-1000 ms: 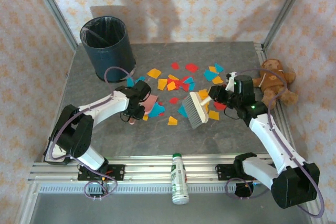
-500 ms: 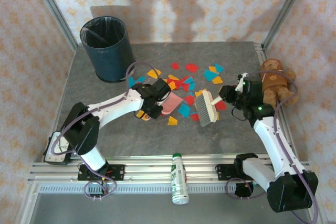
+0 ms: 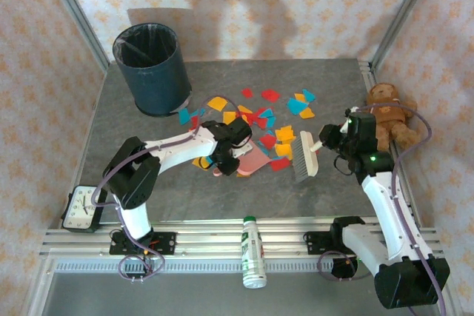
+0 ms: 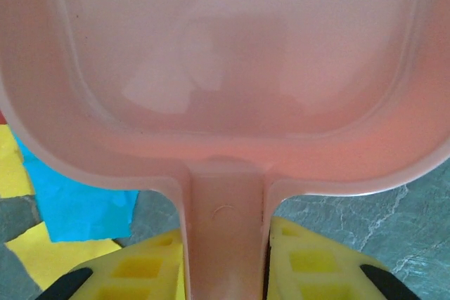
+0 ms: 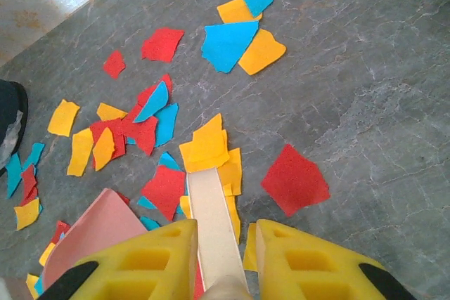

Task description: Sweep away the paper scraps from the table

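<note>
Paper scraps [image 3: 270, 95] lie all over the middle of the table [image 3: 148, 175], red, orange, yellow and blue, so by my reckoning this sweep has barely started. The dark blue bin [image 3: 152, 68] waits at the far left corner, well apart from the action. Down among the litter sits the pink dustpan [image 3: 254, 165], the left gripper [image 4: 225, 244] clamped on its handle. Facing it is the brush [image 3: 302, 157], its handle pinched tight in the right gripper [image 5: 225, 228]. From the left wrist the pan's inside looks bare, nothing collected, with a blue and a yellow piece tucked beside its rim. From the right wrist comes what the overhead blurs: one red scrap [image 5: 295, 179] lying alone on the brush's far side from the pan, easy to miss.
</note>
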You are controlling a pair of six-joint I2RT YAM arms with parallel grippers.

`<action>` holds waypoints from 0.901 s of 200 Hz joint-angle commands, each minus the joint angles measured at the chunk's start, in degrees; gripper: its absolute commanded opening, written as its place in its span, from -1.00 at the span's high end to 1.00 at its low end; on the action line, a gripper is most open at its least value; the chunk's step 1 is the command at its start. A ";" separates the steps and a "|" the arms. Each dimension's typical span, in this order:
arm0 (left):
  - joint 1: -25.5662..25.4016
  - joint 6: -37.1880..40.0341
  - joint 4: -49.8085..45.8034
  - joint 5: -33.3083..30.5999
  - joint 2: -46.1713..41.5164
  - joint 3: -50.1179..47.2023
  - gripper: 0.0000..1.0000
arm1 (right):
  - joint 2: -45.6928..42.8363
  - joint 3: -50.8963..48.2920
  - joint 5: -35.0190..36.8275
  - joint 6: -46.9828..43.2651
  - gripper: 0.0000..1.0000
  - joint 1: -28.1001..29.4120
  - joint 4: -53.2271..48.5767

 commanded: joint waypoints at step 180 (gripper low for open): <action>-0.13 -3.89 19.07 -1.30 -5.53 -15.94 0.06 | -0.50 2.01 -1.64 -0.15 1.00 -0.26 0.31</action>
